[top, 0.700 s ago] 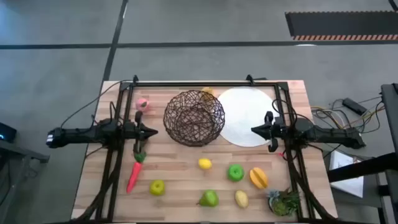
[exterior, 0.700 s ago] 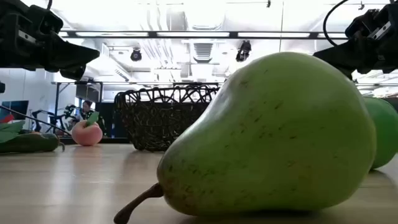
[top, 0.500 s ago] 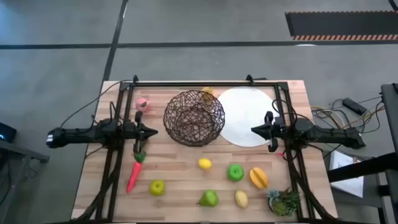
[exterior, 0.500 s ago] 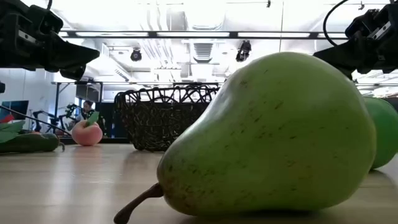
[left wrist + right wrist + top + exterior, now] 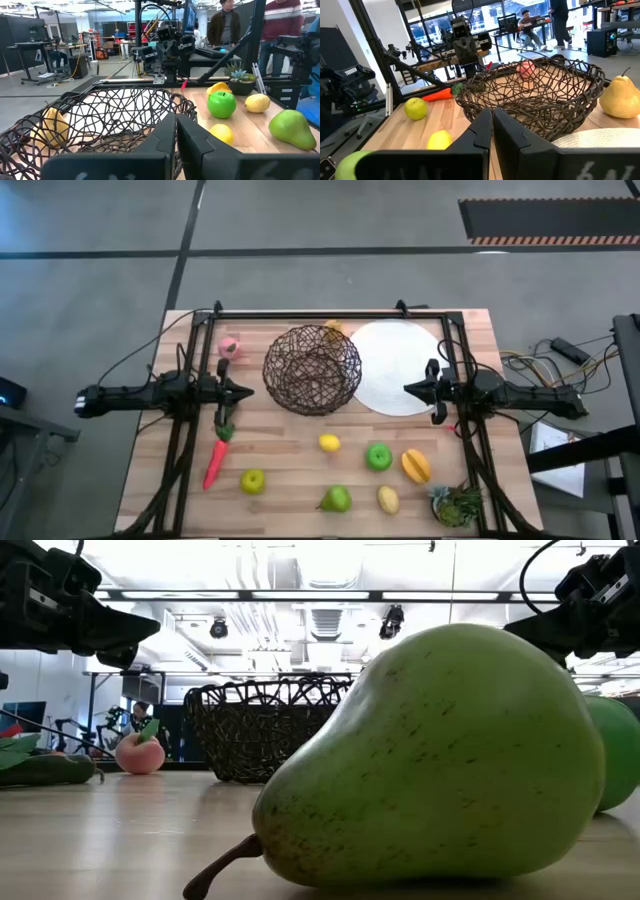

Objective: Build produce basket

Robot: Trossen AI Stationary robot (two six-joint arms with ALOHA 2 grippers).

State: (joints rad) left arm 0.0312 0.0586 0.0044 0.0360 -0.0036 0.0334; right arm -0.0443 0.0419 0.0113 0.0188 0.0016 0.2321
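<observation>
- The dark brown bowl-shaped basket of loosely woven wire (image 5: 312, 369) stands on the light wooden slatted surface (image 5: 290, 470), toward its far side and near the middle; nothing shows inside it.
- The flat white round plate (image 5: 397, 367) lies just beside the basket, on the right arm's side, their rims about touching.
- The left gripper (image 5: 247, 392) hangs just beside the basket's left rim, its fingers clenched together with nothing between them, as the left wrist view shows (image 5: 176, 131).
- The right gripper (image 5: 409, 389) hangs over the plate, pointing at the basket, its fingers likewise pressed together and empty (image 5: 492, 122).
- A pink toy peach (image 5: 229, 347) sits near the far left corner, apart from the basket.
- A yellow pear-shaped toy fruit (image 5: 333, 330) lies behind the basket, touching or nearly touching its far rim.
- A dark green toy pepper (image 5: 226, 431) lies below the left gripper, with a red carrot-like piece (image 5: 215, 463) just in front of it.
- Along the near part of the surface lie a small green toy apple (image 5: 253, 480), a round yellow toy lemon (image 5: 329, 443), a large green toy pear (image 5: 336, 499), a second green toy apple (image 5: 378, 457), a pale yellow lemon (image 5: 388, 499) and an orange piece (image 5: 415, 465).
- A leafy green plant tuft (image 5: 457, 505) stands at the near right corner.
- In the low view the green pear (image 5: 430, 760) fills the foreground, with the basket (image 5: 265, 728) and the peach (image 5: 140, 752) behind it.
</observation>
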